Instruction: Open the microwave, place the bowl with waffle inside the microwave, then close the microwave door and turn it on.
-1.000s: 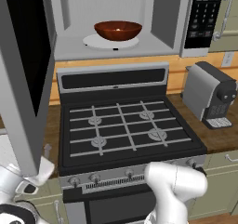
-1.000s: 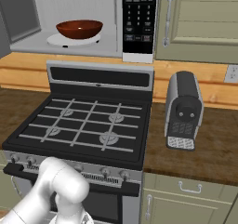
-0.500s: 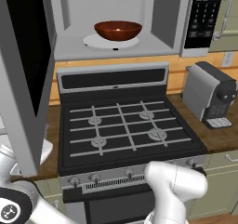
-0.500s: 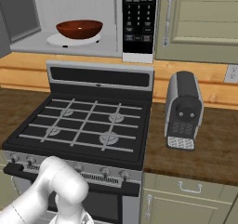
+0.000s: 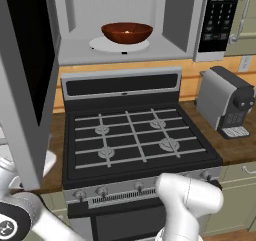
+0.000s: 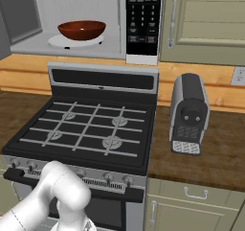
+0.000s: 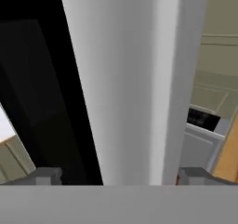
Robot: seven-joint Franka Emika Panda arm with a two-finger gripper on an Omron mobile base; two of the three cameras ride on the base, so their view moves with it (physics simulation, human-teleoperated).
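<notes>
1. Microwave door (image 5: 27, 85) swung wide at far left, cut off by the frame edge.
2. Gripper (image 7: 119, 175) fingers spread wide, straddling the door's grey edge; only tips visible.
3. Reddish-brown bowl (image 5: 127, 32) on the white turntable (image 5: 102, 45) inside the microwave (image 5: 185, 22); waffle hidden.
4. Coffee machine (image 6: 189, 114) right of the stove (image 5: 135, 140).

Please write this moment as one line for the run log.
bowl: on turntable in microwave | microwave door: open | gripper: open, at door edge | next: close door
</notes>
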